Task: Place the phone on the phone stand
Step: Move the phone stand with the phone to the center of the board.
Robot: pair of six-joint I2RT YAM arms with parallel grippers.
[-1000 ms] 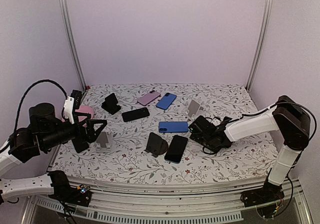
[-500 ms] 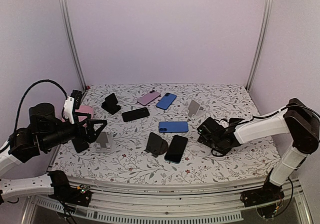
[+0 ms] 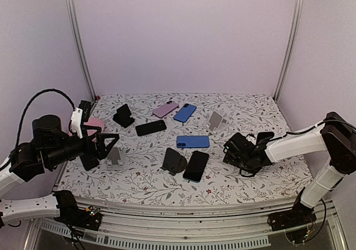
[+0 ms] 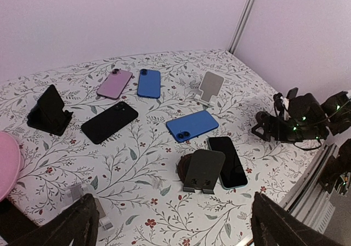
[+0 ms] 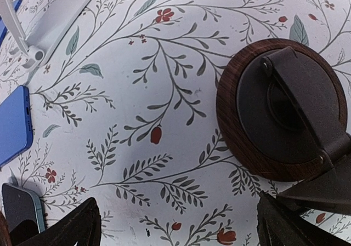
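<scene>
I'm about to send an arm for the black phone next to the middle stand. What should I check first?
1. Left gripper open and empty: ok.
2. Right gripper open and empty: ok.
3. Black teal-edged phone lying flat on the floral cloth, nothing on top: ok.
4. Dark plate stand on a round wooden base upright, cradle free: ok.
5. Gap between that phone and that stand: cannot tell; they sit side by side.
6. Any phone resting on a stand: not ok, none yet.
</scene>
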